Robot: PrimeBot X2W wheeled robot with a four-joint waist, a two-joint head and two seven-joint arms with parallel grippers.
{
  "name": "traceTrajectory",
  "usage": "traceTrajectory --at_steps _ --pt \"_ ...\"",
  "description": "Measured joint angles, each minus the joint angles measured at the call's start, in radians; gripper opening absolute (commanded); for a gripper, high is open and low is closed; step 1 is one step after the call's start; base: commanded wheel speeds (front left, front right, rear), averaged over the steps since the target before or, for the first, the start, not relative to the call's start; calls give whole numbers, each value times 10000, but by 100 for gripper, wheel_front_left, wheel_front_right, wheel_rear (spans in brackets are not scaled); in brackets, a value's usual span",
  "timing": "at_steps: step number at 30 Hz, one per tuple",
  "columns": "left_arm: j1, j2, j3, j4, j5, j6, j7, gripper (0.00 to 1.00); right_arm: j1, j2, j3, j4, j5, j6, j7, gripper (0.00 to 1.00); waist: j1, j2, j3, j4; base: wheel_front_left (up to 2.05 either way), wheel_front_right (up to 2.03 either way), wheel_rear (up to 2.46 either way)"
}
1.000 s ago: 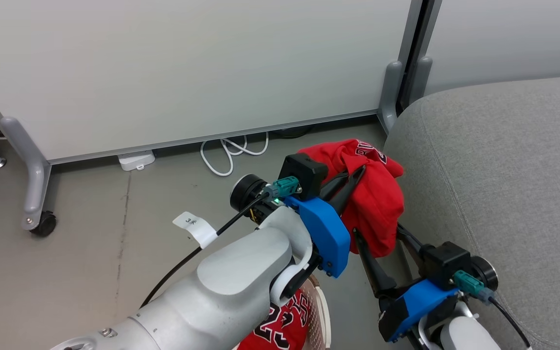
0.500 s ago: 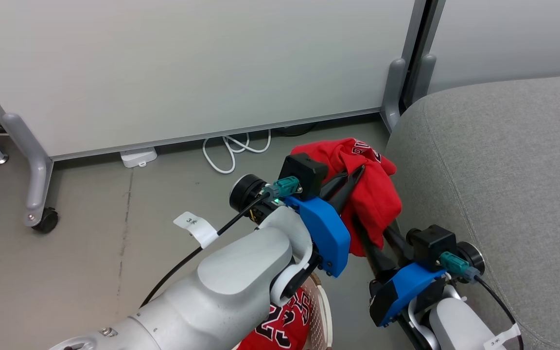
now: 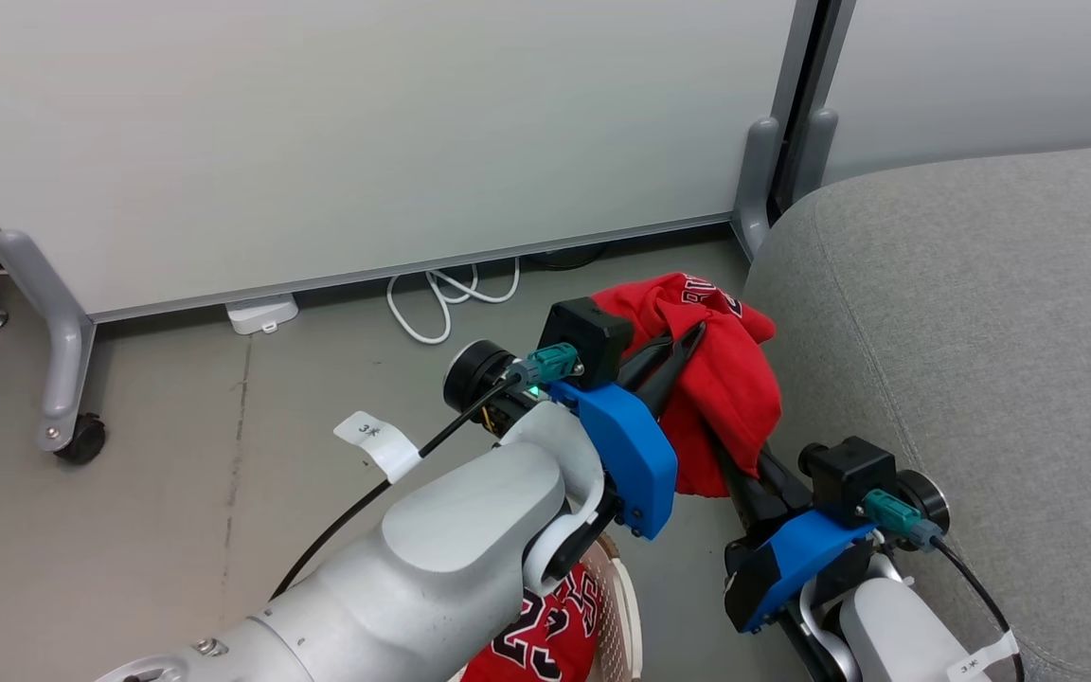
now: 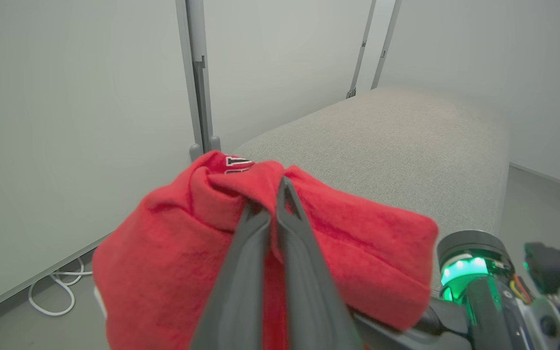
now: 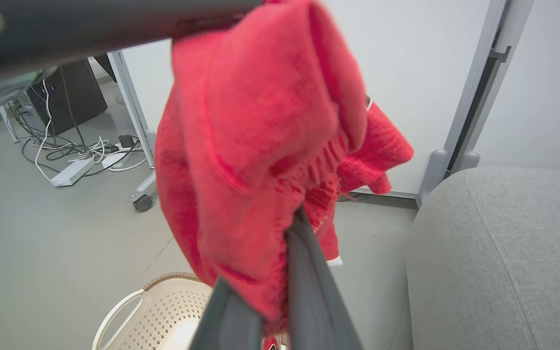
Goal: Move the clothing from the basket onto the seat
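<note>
Held jersey: a bright red basketball jersey (image 3: 730, 379), bunched into a loose bundle, hangs in the air above the floor (image 3: 176, 493). It is just beside the rounded near edge of the grey sofa cushion (image 3: 981, 332) and not yet over it.
Left gripper: the left gripper (image 4: 271, 206) has its fingers pressed almost together, pinching a fold at the top of the bundle.
Right gripper: the right gripper (image 5: 289, 233) sits lower, fingers close together with red cloth caught between them and the tips buried in the fabric.
Second jersey: the second jersey (image 3: 545, 635) lies in the cream laundry basket (image 5: 129, 301) on the floor, black numerals showing.
Step in hand: probably passing the first jersey from the left gripper to the right.
Doing it well: the left gripper should let go only once the right has a firm hold, so the thin cloth neither stretches nor slips. The hanging hem should be raised above the cushion's edge. The bundle should be well over the cushion before the right grip loosens.
Risk: cloth released at the edge may slide to the floor or snag on a finger.
</note>
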Motion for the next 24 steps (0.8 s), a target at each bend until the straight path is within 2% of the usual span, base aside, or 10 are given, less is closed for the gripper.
traceTrajectory --at_steps 3,4,6,7,8,16,24 --pt "0 0 0 -2 0 0 0 0 0 0 -8 8 13 0 -27 0 0 0 -2 -31 0 0 0" --pt "0 0 0 -4 -2 4 0 7 0 0 -8 12 15 0 -29 0 0 0 -3 -42 0 0 0" --pt "0 0 0 -10 -2 13 0 41 -2 0 -4 17 17 0 -36 0 -1 0 -14 -75 0 0 0" --pt "1 0 -2 -8 -2 13 0 77 -2 0 -2 19 17 0 -38 0 0 0 -24 -92 0 0 0" --pt "2 0 -2 -8 -2 13 2 100 -2 0 0 21 17 0 -38 0 0 0 -34 -109 0 0 0" --pt "6 0 -2 -8 -10 25 -8 100 -2 0 -50 52 15 0 -42 0 -1 0 -83 -194 0 0 0" --pt "71 -6 0 169 255 102 -545 100 11 -2 -288 -31 -86 0 -71 0 0 0 -108 -174 0 0 0"
